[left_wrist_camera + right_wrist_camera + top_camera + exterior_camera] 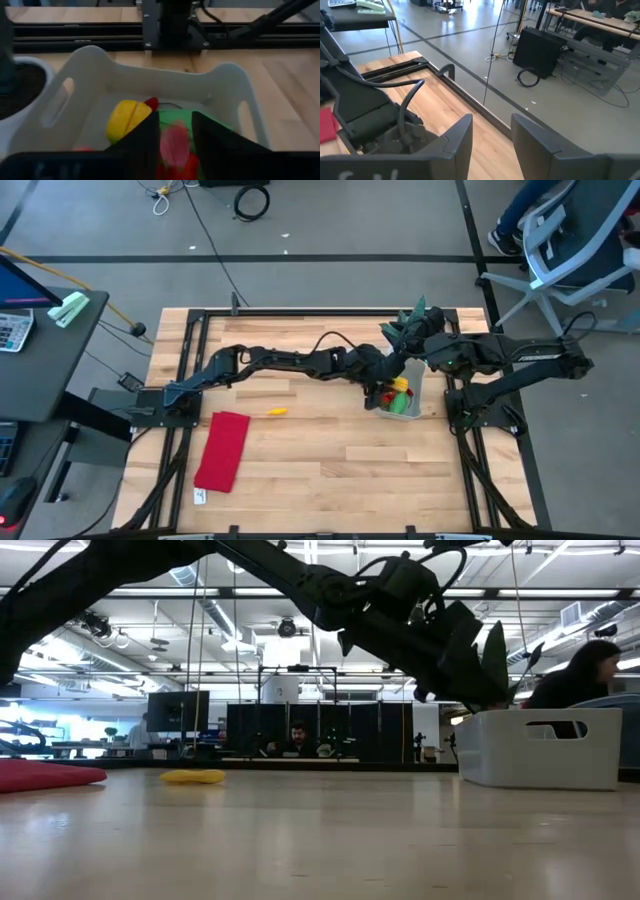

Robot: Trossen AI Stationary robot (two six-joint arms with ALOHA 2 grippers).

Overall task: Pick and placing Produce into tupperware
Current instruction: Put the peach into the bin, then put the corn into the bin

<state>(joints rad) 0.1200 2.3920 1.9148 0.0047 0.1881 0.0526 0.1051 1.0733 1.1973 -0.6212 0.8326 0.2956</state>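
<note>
The tupperware [410, 406] [540, 745] [165, 75] stands on the table's right part, with yellow [127, 117], red [151, 103] and green [185, 119] produce inside. My left gripper [386, 385] [176, 121] reaches over its left rim, slanting down, fingers apart. A blurred pink piece of produce [175, 145] shows in the gap between them, over the tub. One yellow piece [275, 411] [195, 777] lies on the bare table at mid-left. My right gripper [418, 342] [492, 122] hangs open and empty, high above the plant behind the tub. My left gripper has the pink piece [175, 145] in the gap between its fingers, inside the tub's outline. The piece is blurred, and I cannot tell whether either finger touches it.
A spiky green plant [405, 325] in a white pot [20, 90] stands right beside the tub, on its far side. A flat red cloth [222, 450] [45, 775] lies at the near left. Black rails frame the table. People sit in the room beyond.
</note>
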